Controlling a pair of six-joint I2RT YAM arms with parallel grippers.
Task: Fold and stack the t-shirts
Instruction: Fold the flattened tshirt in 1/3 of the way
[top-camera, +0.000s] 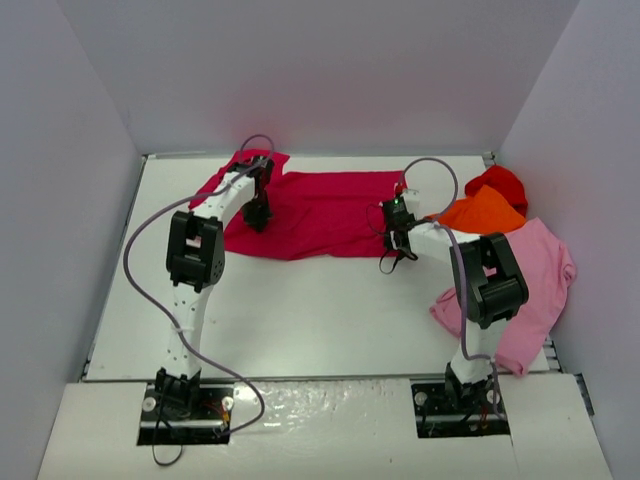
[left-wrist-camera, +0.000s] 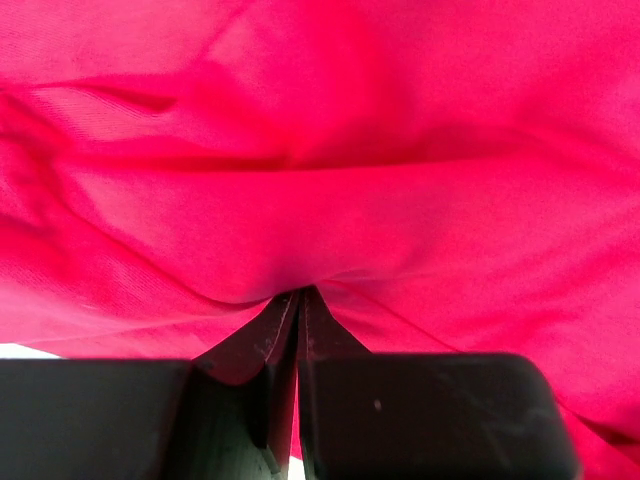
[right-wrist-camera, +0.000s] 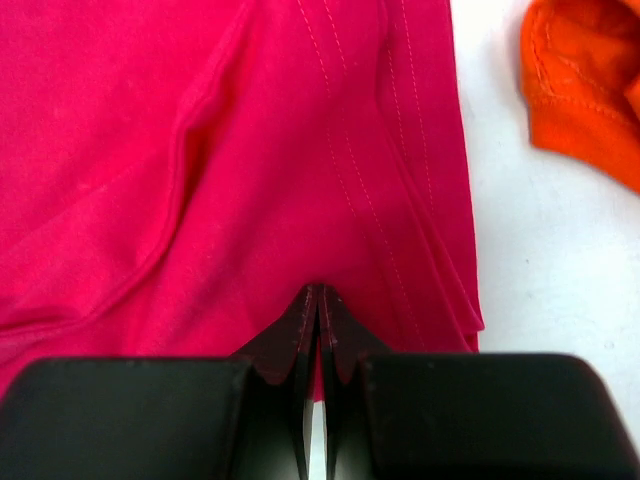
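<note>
A large crimson-magenta t-shirt (top-camera: 320, 212) lies spread across the back middle of the table. My left gripper (top-camera: 257, 221) pinches its near left edge, jaws shut on the cloth (left-wrist-camera: 300, 200). At the shirt's right edge my right gripper (top-camera: 397, 238) is shut on a fold of the same shirt (right-wrist-camera: 250, 180), beside its stitched hem. An orange t-shirt (top-camera: 482, 212) sits bunched at the back right, its edge (right-wrist-camera: 590, 90) showing in the right wrist view. A red t-shirt (top-camera: 498, 184) lies behind it, and a light pink t-shirt (top-camera: 530, 285) is draped at the right.
White table (top-camera: 320, 320) with grey walls on three sides. The pink shirt hangs over the table's right edge beside my right arm (top-camera: 480, 290). Cables loop above both arms.
</note>
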